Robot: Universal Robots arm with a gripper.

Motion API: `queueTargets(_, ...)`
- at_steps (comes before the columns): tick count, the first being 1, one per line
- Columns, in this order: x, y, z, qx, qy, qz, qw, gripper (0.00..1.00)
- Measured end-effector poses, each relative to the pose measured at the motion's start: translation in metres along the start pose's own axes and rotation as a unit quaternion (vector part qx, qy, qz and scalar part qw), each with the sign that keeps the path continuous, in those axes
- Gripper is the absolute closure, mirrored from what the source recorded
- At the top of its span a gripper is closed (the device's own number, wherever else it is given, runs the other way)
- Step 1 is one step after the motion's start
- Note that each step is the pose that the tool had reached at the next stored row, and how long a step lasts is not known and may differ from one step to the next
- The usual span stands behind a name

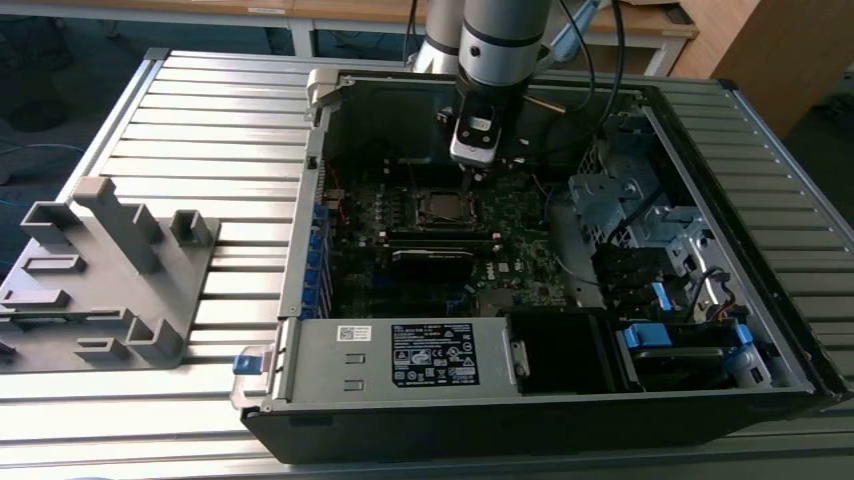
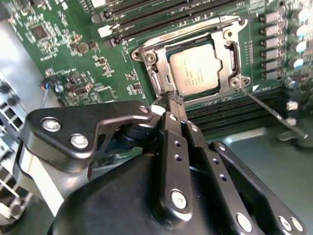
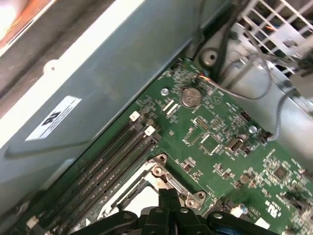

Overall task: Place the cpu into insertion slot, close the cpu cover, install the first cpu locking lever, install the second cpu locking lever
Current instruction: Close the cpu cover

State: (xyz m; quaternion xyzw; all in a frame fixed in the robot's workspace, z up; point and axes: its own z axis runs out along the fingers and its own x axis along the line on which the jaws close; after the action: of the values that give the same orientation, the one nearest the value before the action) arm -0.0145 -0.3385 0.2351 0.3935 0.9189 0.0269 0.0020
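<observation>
The cpu (image 2: 198,71), a square chip with a silver-grey top, lies in the insertion slot (image 1: 439,207) on the green motherboard. The cpu cover (image 2: 231,55), a silver frame, lies flat around it. A thin locking lever (image 2: 270,112) sticks out loose from one socket corner, across the memory slots. Another thin lever (image 2: 190,30) runs along the socket's opposite edge. My gripper (image 2: 174,98) is shut, its black fingertips (image 3: 168,194) pressed together with nothing visible between them, right at the edge of the socket frame. In the exterior view the gripper (image 1: 475,172) hangs just behind the socket.
The open computer case (image 1: 307,300) lies on a slatted metal table. Its walls (image 3: 112,93), a drive cage (image 1: 627,200) and cables surround the board. Long black memory slots (image 3: 112,166) flank the socket. A grey plastic fixture (image 1: 107,270) stands at the exterior view's left.
</observation>
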Motion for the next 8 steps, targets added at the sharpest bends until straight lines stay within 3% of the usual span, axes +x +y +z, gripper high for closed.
queueTargets(4,0.0000,0.0000,0.0003,0.0007,0.0018,-0.036,0.99935,0.89)
queueTargets(8,0.0000,0.0000,0.0007,0.0013,0.0037,-0.072,0.99739,0.89)
